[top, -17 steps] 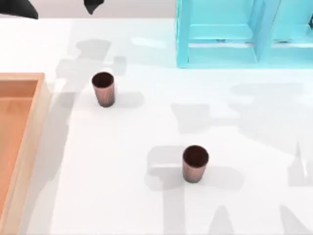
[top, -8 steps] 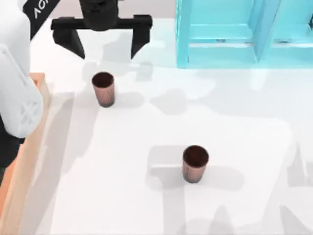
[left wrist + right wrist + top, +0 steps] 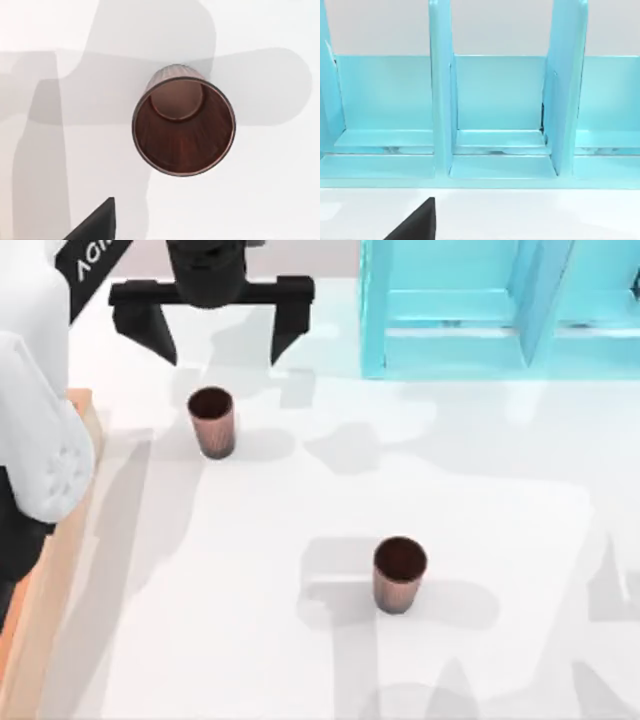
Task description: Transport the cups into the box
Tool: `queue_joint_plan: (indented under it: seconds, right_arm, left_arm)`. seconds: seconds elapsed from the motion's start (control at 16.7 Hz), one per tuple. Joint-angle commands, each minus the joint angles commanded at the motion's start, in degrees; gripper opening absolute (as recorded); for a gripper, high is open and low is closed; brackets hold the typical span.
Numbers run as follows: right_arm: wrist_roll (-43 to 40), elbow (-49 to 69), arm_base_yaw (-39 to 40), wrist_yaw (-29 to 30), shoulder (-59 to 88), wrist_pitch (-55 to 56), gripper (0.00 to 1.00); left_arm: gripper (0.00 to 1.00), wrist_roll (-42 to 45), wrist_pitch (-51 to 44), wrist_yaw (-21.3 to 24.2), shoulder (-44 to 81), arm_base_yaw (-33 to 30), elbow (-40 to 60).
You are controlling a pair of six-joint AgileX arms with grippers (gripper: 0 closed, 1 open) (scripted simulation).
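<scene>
Leaving open white table from centre out to 3 o'clock; cyan shelf frame at 1, box hugging the 9 edge. Left gripper at 11, spread wide, holding nothing, above far cup. Near cup upright at 5.

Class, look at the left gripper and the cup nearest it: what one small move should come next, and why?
Probably lower the left gripper so its spread fingers straddle the nearer cup. The cup stands upright on the table, ungrasped, and the left wrist view looks straight down into it. The box lies beside it.
</scene>
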Motion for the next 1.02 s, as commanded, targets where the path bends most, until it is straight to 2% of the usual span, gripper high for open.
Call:
queue_joint_plan:
  seconds: [0.66, 1.02]
  right_arm:
    - [0.0, 0.0, 0.0, 0.0, 0.0, 0.0, 1.0]
    - [0.0, 0.0, 0.0, 0.0, 0.0, 0.0, 1.0]
  left_arm:
    - [1.0, 0.32, 22.09, 0.0, -2.4, 0.3, -24.43]
    - [1.0, 0.36, 24.39, 0.0, -2.7, 0.35, -26.98]
